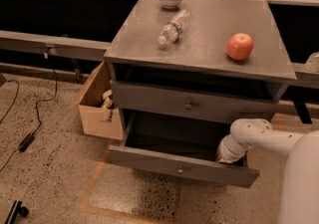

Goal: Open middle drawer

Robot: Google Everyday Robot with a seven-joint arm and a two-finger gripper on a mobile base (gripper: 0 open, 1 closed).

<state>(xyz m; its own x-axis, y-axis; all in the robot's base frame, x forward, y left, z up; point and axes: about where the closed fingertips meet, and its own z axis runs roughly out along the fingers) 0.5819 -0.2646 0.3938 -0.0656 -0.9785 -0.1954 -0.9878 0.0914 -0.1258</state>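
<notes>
I reckon the job is all but done: the middle drawer (180, 168) stands pulled well out, with my gripper (225, 156) down inside its right end, its state I cannot tell.

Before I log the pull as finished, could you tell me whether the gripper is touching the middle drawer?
Cannot tell. In the camera view the gripper reaches down into the open middle drawer, and the drawer's front hides any contact or gap.

The gripper (224, 155) dips inside the pulled-out middle drawer (149, 161).
</notes>
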